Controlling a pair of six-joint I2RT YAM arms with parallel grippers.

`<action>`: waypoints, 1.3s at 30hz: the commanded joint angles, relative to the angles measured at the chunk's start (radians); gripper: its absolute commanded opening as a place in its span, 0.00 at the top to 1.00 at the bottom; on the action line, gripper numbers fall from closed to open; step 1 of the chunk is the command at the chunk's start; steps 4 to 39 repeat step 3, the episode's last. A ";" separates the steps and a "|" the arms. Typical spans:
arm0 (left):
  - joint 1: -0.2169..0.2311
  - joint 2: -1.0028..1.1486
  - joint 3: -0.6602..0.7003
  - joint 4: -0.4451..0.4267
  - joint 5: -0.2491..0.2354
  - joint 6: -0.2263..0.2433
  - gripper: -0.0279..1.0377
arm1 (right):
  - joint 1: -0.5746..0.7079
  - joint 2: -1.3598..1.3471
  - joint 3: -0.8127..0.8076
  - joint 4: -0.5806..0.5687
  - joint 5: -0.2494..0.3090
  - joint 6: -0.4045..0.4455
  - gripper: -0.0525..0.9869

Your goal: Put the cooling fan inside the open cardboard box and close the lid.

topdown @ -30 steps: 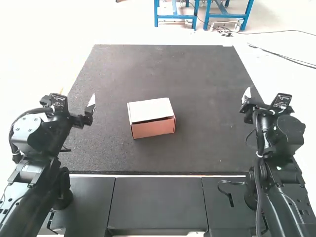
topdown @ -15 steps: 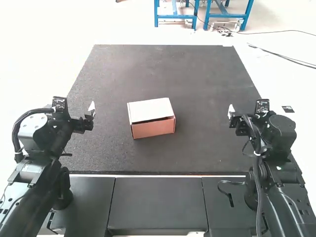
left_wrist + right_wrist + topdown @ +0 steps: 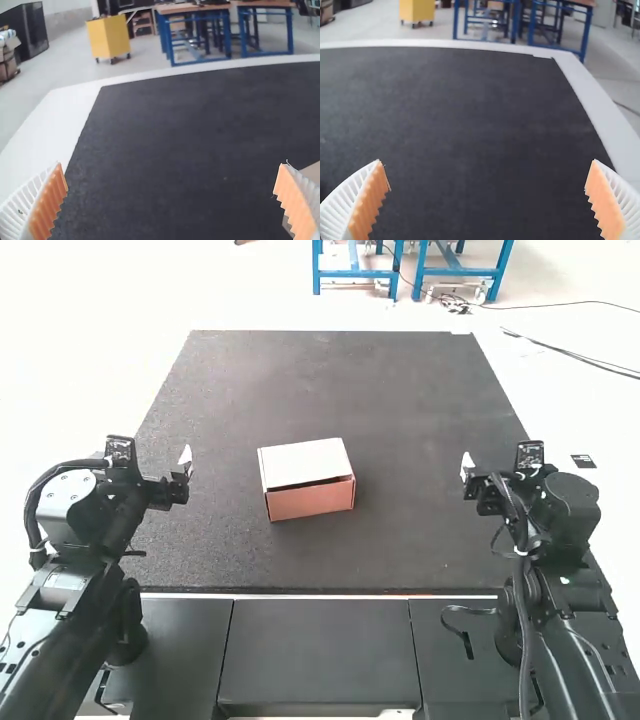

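Observation:
A small brown cardboard box (image 3: 305, 478) sits near the middle of the black mat (image 3: 330, 380) with its lid flaps lying shut. My left gripper (image 3: 180, 476) hovers over the mat's left edge, well left of the box, fingers wide open and empty. In the left wrist view its gripper (image 3: 170, 210) frames bare mat between orange pads (image 3: 47, 205), and a corner of the box (image 3: 312, 172) peeks behind one finger. My right gripper (image 3: 470, 478) hangs over the mat's right side, right of the box. It too is open and empty (image 3: 485, 200), with only mat between its pads (image 3: 605, 197).
White table surface (image 3: 90, 390) borders the mat on all sides. A small dark tag (image 3: 583, 460) lies on the white strip at the right. Black panels (image 3: 320, 640) run along the front edge between the two arm bases.
Since one second ago both wrists have tipped down; the right gripper swung left over the mat and the left one dropped slightly. The last half second shows no movement. The box stayed put.

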State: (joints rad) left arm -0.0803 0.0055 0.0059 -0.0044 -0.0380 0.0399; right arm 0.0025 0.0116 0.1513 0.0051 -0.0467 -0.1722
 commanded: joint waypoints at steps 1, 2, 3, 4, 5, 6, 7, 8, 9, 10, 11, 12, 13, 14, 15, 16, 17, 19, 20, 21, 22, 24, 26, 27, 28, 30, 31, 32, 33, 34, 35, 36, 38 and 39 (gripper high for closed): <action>0.005 -0.007 -0.006 0.004 -0.011 -0.011 0.06 | -0.002 -0.013 -0.151 -0.013 -0.025 -0.009 0.07; 0.005 -0.006 -0.006 0.004 -0.010 -0.009 0.06 | -0.002 -0.012 -0.151 -0.013 -0.025 -0.009 0.07; 0.005 -0.007 -0.006 0.004 -0.011 -0.009 0.06 | -0.002 -0.013 -0.151 -0.013 -0.025 -0.009 0.07; 0.005 -0.007 -0.006 0.004 -0.011 -0.009 0.06 | -0.002 -0.013 -0.151 -0.013 -0.025 -0.009 0.07; 0.005 -0.007 -0.006 0.004 -0.011 -0.009 0.06 | -0.002 -0.013 -0.151 -0.013 -0.025 -0.009 0.07; 0.005 -0.007 -0.006 0.004 -0.011 -0.009 0.06 | -0.002 -0.013 -0.151 -0.013 -0.025 -0.009 0.07; 0.005 -0.007 -0.006 0.004 -0.011 -0.009 0.06 | -0.002 -0.013 -0.151 -0.013 -0.025 -0.009 0.07; 0.005 -0.007 -0.006 0.004 -0.011 -0.009 0.06 | -0.002 -0.013 -0.151 -0.013 -0.025 -0.009 0.07; 0.005 -0.007 -0.006 0.004 -0.011 -0.009 0.06 | -0.002 -0.013 -0.151 -0.013 -0.025 -0.009 0.07; 0.005 -0.007 -0.006 0.004 -0.011 -0.009 0.06 | -0.002 -0.013 -0.151 -0.013 -0.025 -0.009 0.07; 0.005 -0.007 -0.006 0.004 -0.011 -0.009 0.06 | -0.002 -0.013 -0.151 -0.013 -0.025 -0.009 0.07; 0.005 -0.007 -0.006 0.004 -0.011 -0.009 0.06 | -0.002 -0.013 -0.151 -0.013 -0.025 -0.009 0.07; 0.005 -0.007 -0.006 0.004 -0.011 -0.009 0.06 | -0.002 -0.013 -0.151 -0.013 -0.025 -0.009 0.07; 0.005 -0.007 -0.006 0.004 -0.011 -0.009 0.06 | -0.002 -0.013 -0.151 -0.013 -0.025 -0.009 0.07; 0.005 -0.007 -0.006 0.004 -0.011 -0.009 0.06 | -0.002 -0.013 -0.151 -0.013 -0.025 -0.009 0.07; 0.005 -0.007 -0.006 0.004 -0.011 -0.009 0.06 | -0.002 -0.013 -0.151 -0.013 -0.025 -0.009 0.07; 0.005 -0.007 -0.006 0.004 -0.011 -0.009 0.06 | -0.002 -0.013 -0.151 -0.013 -0.025 -0.009 0.07; 0.005 -0.007 -0.006 0.004 -0.011 -0.009 0.06 | -0.002 -0.013 -0.151 -0.013 -0.025 -0.009 0.07; 0.005 -0.007 -0.006 0.004 -0.011 -0.009 0.06 | -0.002 -0.013 -0.151 -0.013 -0.025 -0.009 0.07; 0.005 -0.007 -0.006 0.004 -0.011 -0.009 0.06 | -0.002 -0.013 -0.151 -0.013 -0.025 -0.009 0.07; 0.005 -0.007 -0.006 0.004 -0.011 -0.009 0.06 | -0.002 -0.013 -0.151 -0.013 -0.025 -0.009 0.07; 0.005 -0.007 -0.006 0.004 -0.011 -0.009 0.06 | -0.002 -0.013 -0.151 -0.013 -0.025 -0.009 0.07; 0.005 -0.007 -0.006 0.004 -0.011 -0.009 0.06 | -0.002 -0.013 -0.151 -0.013 -0.025 -0.009 0.07; 0.005 -0.007 -0.006 0.004 -0.011 -0.009 0.06 | -0.002 -0.013 -0.151 -0.013 -0.025 -0.009 0.07; 0.005 -0.007 -0.006 0.004 -0.011 -0.009 0.06 | -0.002 -0.013 -0.151 -0.013 -0.025 -0.009 0.07; 0.005 -0.007 -0.006 0.004 -0.011 -0.009 0.06 | -0.002 -0.013 -0.151 -0.013 -0.025 -0.009 0.07; 0.005 -0.007 -0.006 0.004 -0.011 -0.009 0.06 | -0.002 -0.013 -0.151 -0.013 -0.025 -0.009 0.07; 0.005 -0.007 -0.006 0.004 -0.011 -0.009 0.06 | -0.002 -0.013 -0.151 -0.013 -0.025 -0.009 0.07; 0.005 -0.007 -0.006 0.004 -0.011 -0.009 0.06 | -0.002 -0.013 -0.151 -0.013 -0.025 -0.009 0.07; 0.005 -0.007 -0.006 0.004 -0.011 -0.009 0.06 | -0.002 -0.013 -0.151 -0.013 -0.025 -0.009 0.07; 0.005 -0.007 -0.006 0.004 -0.011 -0.009 0.06 | -0.002 -0.013 -0.151 -0.013 -0.025 -0.009 0.07; 0.005 -0.007 -0.006 0.004 -0.011 -0.009 0.06 | -0.002 -0.013 -0.151 -0.013 -0.025 -0.009 0.07; 0.005 -0.007 -0.006 0.004 -0.011 -0.009 0.06 | -0.002 -0.013 -0.151 -0.013 -0.025 -0.009 0.07; 0.005 -0.007 -0.006 0.004 -0.011 -0.009 0.06 | -0.002 -0.013 -0.151 -0.013 -0.025 -0.009 0.07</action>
